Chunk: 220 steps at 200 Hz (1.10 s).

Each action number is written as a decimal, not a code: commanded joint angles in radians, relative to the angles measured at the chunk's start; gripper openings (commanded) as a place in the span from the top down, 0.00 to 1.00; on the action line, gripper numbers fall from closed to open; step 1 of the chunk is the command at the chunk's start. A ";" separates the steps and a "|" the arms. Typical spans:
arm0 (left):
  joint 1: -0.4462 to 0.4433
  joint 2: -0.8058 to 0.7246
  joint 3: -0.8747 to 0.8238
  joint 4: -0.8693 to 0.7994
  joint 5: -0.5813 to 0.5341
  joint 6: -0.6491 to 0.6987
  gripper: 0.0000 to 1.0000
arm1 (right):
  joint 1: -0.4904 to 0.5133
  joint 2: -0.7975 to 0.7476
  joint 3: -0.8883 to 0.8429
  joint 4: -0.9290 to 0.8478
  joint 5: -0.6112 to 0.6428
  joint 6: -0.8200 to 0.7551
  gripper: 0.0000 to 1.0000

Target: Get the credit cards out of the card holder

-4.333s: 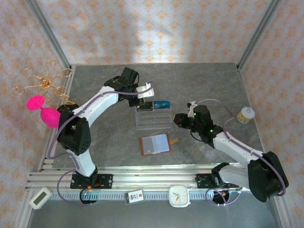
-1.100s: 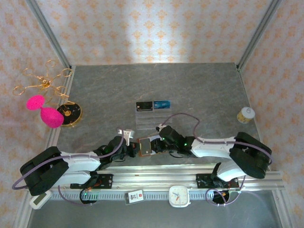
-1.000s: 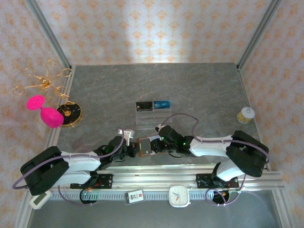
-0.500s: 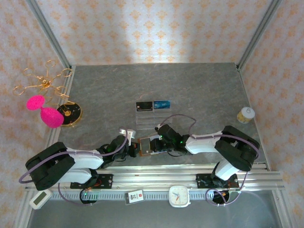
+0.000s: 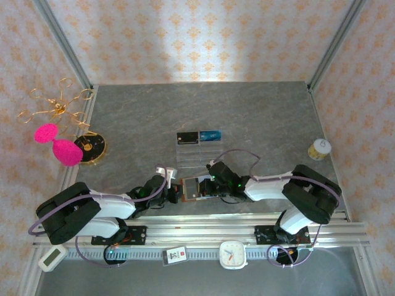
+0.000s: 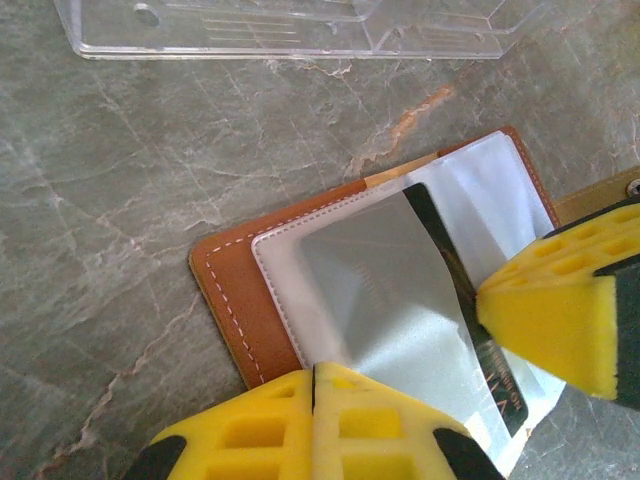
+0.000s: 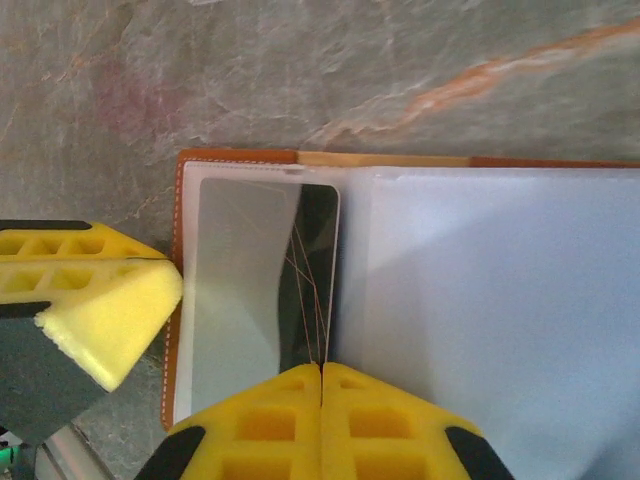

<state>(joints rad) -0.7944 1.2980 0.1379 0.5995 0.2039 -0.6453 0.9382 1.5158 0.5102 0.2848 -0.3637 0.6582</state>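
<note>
The brown card holder (image 5: 192,188) lies open near the table's front edge, its pale pockets up. My left gripper (image 5: 174,193) is shut on the left pocket's clear sheet (image 6: 360,290), at the card holder's (image 6: 235,300) left edge. My right gripper (image 5: 210,184) comes from the right. Its pads are shut (image 7: 321,368) at the edge of a black card (image 7: 318,260) that sits in that pocket. This black card (image 6: 437,240) has pale lettering. Another black card (image 5: 187,137) and a blue card (image 5: 210,135) lie at the far side of a clear tray (image 5: 199,161).
At the left stand a gold wire ornament (image 5: 58,108), a pink object (image 5: 58,146) and a black-gold disc (image 5: 91,147). A small pale cup (image 5: 320,148) sits at the right. The metal rail (image 5: 203,231), a clock (image 5: 233,254) and a small white device (image 5: 52,256) line the front.
4.3 s ago both arms were up by the tray and the card holder lay alone. Both have come down onto it. Over the last second the left gripper barely shifted, while the right one moved a little and shut.
</note>
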 commanded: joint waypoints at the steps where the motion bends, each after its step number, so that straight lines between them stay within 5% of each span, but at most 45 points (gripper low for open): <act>1: 0.018 -0.005 -0.011 -0.050 0.014 0.033 1.00 | -0.007 -0.039 -0.032 -0.021 0.058 0.018 1.00; 56: -0.035 -0.093 0.076 -0.090 0.026 0.045 1.00 | -0.008 -0.052 -0.009 -0.016 0.024 -0.005 0.97; 114: -0.068 0.090 0.129 -0.088 -0.014 0.053 1.00 | -0.008 -0.045 -0.010 -0.010 0.035 -0.002 0.92; 220: -0.068 0.066 0.089 -0.137 -0.051 0.053 1.00 | -0.008 -0.003 0.003 0.004 0.022 0.002 0.81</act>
<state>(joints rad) -0.8577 1.3476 0.2474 0.5026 0.1806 -0.6033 0.9348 1.4902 0.4931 0.2867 -0.3565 0.6651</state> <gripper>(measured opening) 0.044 0.181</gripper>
